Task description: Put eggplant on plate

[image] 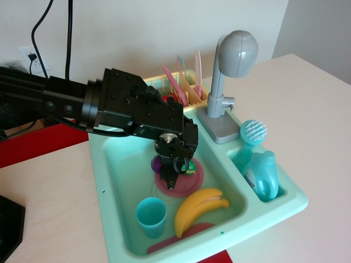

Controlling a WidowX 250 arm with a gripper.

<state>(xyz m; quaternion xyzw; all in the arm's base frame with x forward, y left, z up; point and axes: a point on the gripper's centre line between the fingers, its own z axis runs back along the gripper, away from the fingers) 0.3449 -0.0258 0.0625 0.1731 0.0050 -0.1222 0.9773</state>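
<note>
Eggplant (159, 163), purple body largely hidden, sits clamped in the closed end effector (174, 176) low over the pink plate (192, 181) in the sink basin (118, 164) (contact undeterminable); risk: release near the rim lets it roll off toward the banana (200, 208).

Brightness: I see an evenly lit, bright scene with soft daylight tones.
Light source: it seems to come from about 1 o'clock.
Shadows: a soft one sits under the arm (109, 107) on the sink basin (118, 164), toward 7 o'clock.
Glare: I read mild sheen on the banana (200, 208) and faucet head (238, 52).
Focus: edges look slightly soft; the claw (173, 178) reads dark, with little detail.
</note>
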